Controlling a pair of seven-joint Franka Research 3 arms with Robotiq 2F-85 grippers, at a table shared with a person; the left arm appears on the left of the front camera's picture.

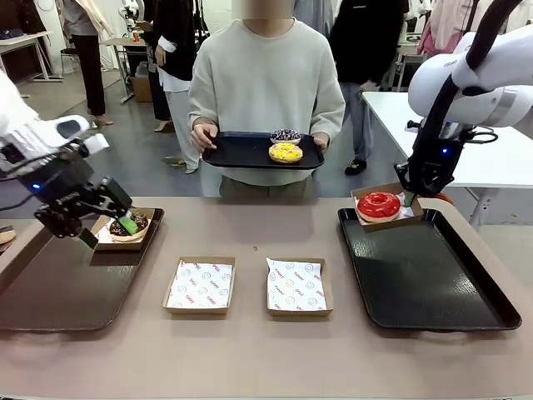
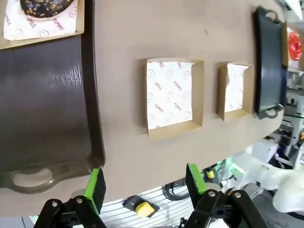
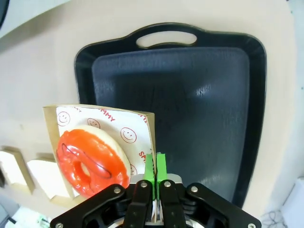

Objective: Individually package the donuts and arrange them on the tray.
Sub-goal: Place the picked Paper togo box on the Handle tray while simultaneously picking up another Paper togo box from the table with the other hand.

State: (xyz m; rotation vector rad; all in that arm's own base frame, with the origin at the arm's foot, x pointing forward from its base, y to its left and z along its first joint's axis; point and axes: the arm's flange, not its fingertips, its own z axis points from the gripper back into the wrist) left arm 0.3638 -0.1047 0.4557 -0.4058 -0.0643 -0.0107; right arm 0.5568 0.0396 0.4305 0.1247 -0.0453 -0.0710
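Checking the right gripper (image 3: 155, 164), you find its pads pressed together on the wall of the cardboard box (image 3: 102, 111) holding the red donut (image 3: 92, 161), at the black tray's (image 3: 199, 95) far left corner. The left gripper (image 1: 108, 231) stands spread, gripping nothing, at the chocolate donut (image 1: 138, 222) boxed on the brown tray (image 1: 50, 292). The yellow donut (image 1: 286, 153) and purple donut (image 1: 286, 135) lie on a person's tray (image 1: 241, 152).
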